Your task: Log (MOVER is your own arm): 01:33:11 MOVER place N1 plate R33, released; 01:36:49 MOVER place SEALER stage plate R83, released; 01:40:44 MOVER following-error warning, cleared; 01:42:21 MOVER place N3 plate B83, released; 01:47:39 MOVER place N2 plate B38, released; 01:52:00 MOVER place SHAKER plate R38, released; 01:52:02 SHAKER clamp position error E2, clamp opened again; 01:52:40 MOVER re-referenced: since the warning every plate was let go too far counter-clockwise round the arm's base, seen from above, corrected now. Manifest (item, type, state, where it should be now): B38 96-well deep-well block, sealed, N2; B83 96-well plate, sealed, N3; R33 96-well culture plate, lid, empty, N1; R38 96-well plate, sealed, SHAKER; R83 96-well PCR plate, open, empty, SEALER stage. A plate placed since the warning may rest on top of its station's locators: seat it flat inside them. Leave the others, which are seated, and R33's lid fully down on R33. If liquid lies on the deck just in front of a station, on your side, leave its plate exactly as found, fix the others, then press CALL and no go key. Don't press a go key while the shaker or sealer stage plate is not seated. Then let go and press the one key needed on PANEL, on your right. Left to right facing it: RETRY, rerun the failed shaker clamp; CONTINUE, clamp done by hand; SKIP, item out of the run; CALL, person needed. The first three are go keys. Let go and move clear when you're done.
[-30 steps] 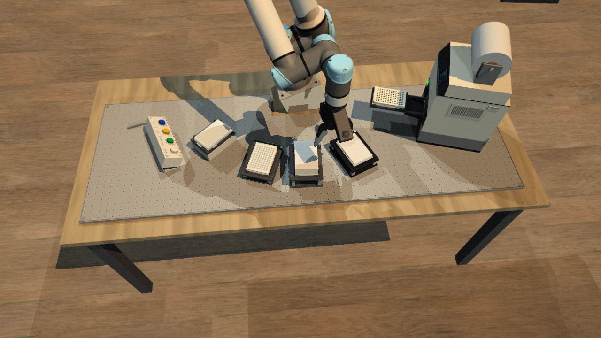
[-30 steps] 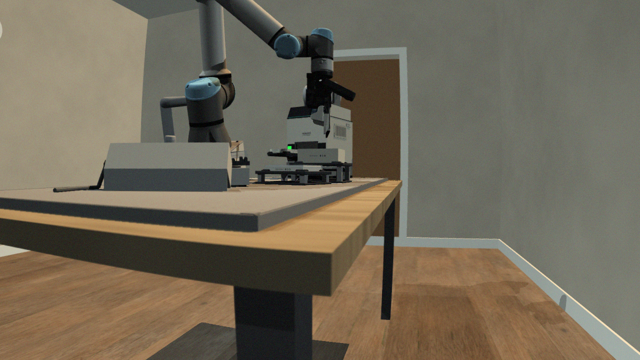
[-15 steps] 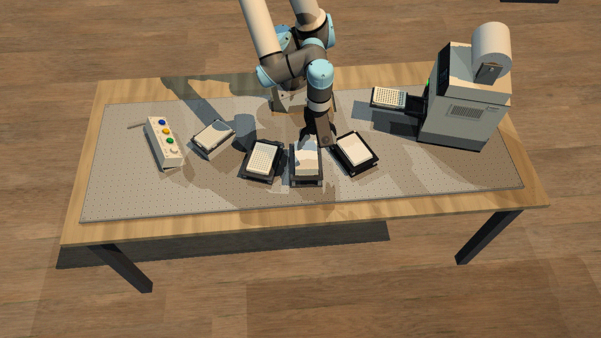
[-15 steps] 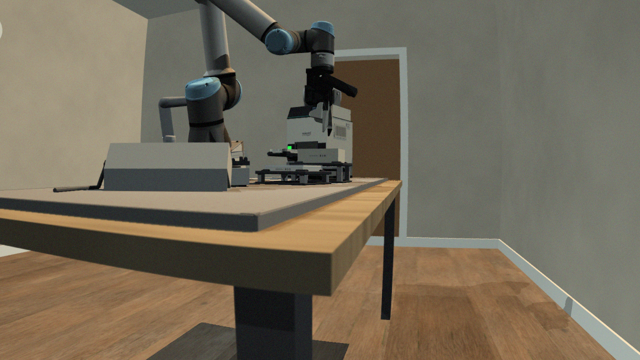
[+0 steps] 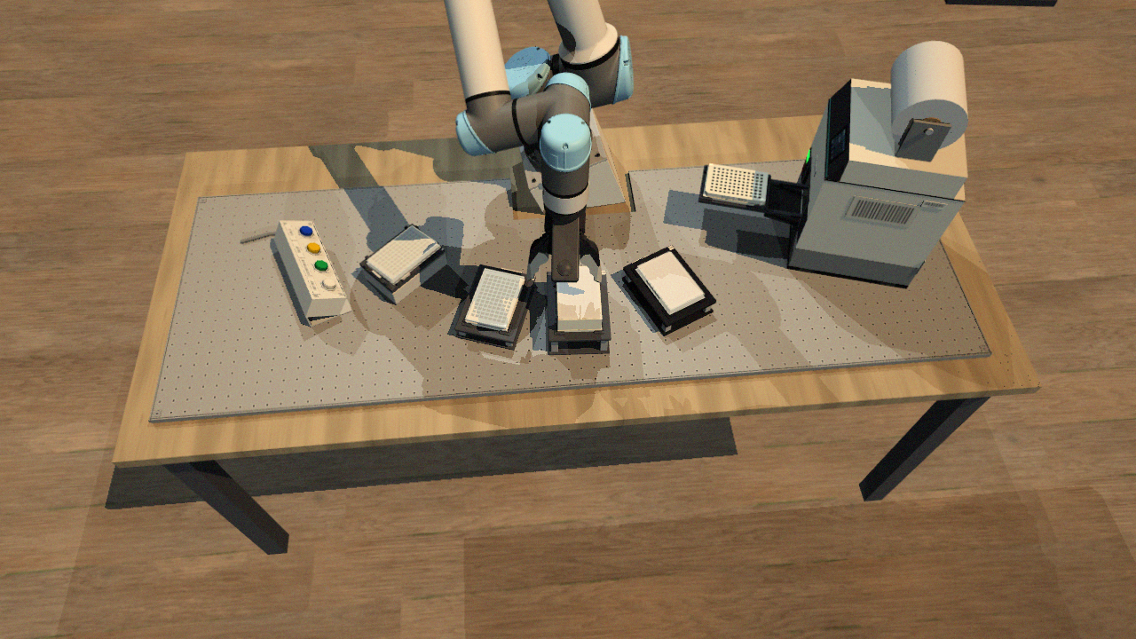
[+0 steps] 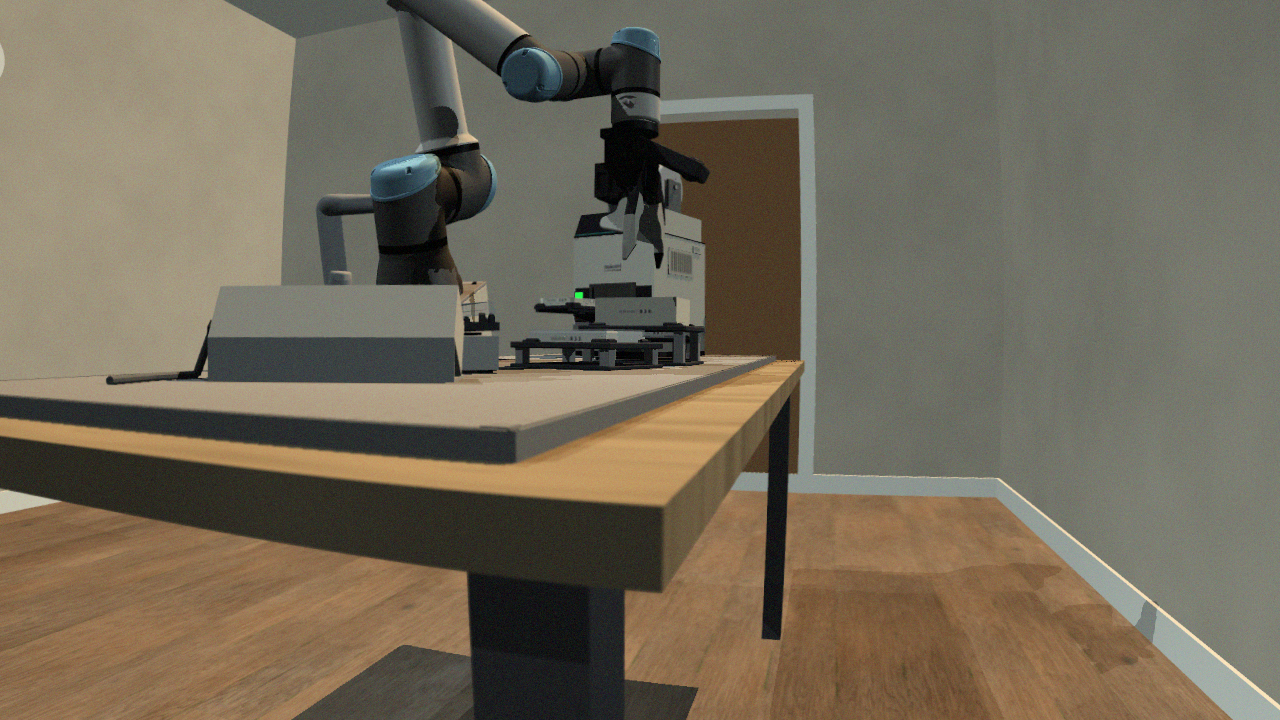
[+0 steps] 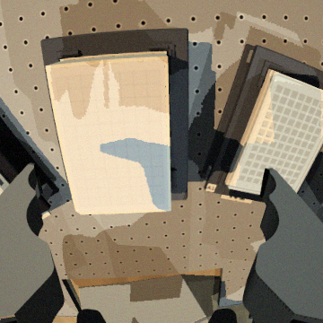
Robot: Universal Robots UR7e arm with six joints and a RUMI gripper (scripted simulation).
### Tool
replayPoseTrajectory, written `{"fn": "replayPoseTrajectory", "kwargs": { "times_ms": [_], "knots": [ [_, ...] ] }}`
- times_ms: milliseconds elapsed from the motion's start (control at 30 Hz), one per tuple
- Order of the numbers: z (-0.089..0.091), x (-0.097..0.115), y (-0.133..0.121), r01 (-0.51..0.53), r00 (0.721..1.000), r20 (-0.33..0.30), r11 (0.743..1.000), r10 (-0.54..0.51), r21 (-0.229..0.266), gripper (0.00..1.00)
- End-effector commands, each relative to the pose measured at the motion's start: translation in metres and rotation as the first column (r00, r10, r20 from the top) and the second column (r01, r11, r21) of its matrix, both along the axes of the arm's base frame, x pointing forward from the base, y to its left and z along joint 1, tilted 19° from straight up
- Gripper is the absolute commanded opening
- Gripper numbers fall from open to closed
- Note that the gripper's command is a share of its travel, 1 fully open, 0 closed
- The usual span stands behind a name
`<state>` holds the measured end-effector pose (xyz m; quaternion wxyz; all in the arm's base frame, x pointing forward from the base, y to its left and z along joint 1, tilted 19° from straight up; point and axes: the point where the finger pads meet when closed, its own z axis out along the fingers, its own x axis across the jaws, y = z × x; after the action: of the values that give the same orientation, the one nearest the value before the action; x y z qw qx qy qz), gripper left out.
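My gripper (image 5: 565, 273) is open and empty. It hangs above the sealed deep-well block B38 (image 5: 577, 308) on the N2 nest, also shown in the side view (image 6: 642, 237). In the wrist view the block (image 7: 109, 135) lies toward the left side of its dark nest (image 7: 179, 112), slightly turned, with the nest's right strip bare, and my gripper (image 7: 152, 168) frames its near end. The sealed plate B83 (image 5: 493, 298) on N3 is to the right in the wrist view (image 7: 283, 139), skewed on its nest. Plate R38 (image 5: 401, 257) is on the shaker. Lidded R33 (image 5: 669, 284) is on N1. Open PCR plate R83 (image 5: 734, 183) is on the sealer stage.
The key panel (image 5: 311, 268) with blue, yellow, green and white keys stands at the left of the top view, and large in the side view (image 6: 335, 331). The sealer (image 5: 873, 190) with its roll stands at the right. My arm's base (image 5: 568, 182) is behind the nests.
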<state>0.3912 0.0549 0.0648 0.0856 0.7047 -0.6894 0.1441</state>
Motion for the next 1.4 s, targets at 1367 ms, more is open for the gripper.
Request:
{"fn": "replayPoseTrajectory", "kwargs": {
  "times_ms": [1367],
  "knots": [
    [0.061,-0.022,-0.187,0.324,0.939,0.106,0.945,-0.327,0.049,0.82]
  ]
}}
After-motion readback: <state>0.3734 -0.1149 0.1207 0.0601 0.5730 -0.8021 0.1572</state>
